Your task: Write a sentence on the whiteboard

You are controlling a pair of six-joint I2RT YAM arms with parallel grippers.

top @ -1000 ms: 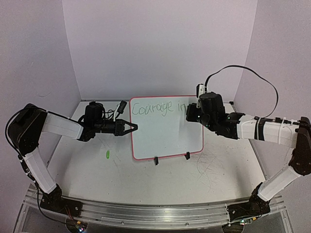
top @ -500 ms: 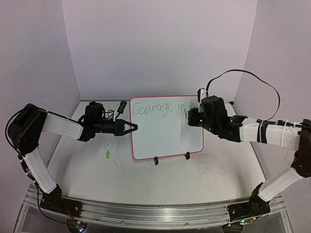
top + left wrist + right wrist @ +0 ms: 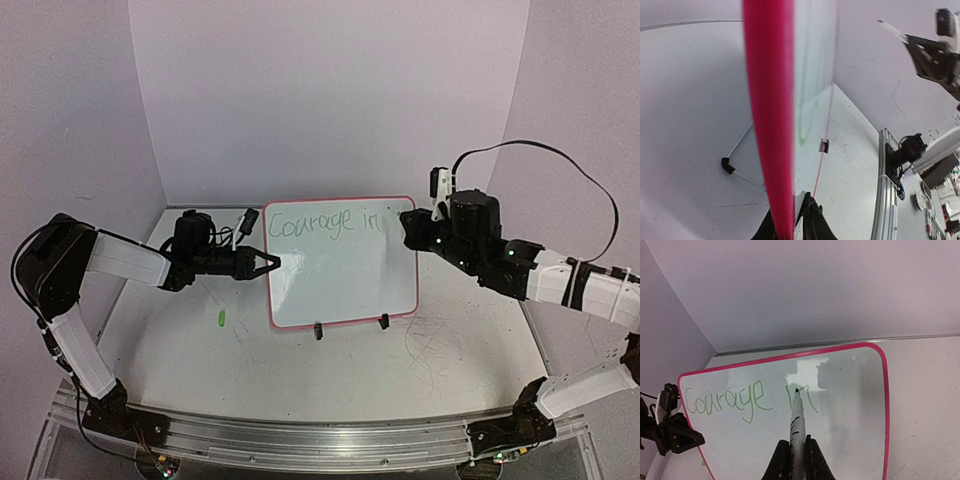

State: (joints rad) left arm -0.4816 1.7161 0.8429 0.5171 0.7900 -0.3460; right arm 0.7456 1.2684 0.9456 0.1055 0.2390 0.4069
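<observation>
Left gripper (image 3: 272, 263): closed narrow on the left rim of the whiteboard (image 3: 340, 285), with the pink edge pinched between the two black fingers (image 3: 812, 225) in the left wrist view. Right gripper (image 3: 797, 442): clamped on a white marker (image 3: 796, 415), barrel sticking forward, dark tip pointed at the board's upper right part, just by the "in". Cannot tell whether tip and board touch.

Whiteboard: upright on two black clip feet (image 3: 320, 331), mid-table (image 3: 300, 380), near the back wall, between the two arms. Sentence (image 3: 325, 223): thin green handwriting along the top of the board, reads "Courage in".

Small green thing (image 3: 220, 319) on the tabletop left of the board, below the left arm, apart from both. Grey scribbles (image 3: 430, 345) on the tabletop in front of the board's right corner.
</observation>
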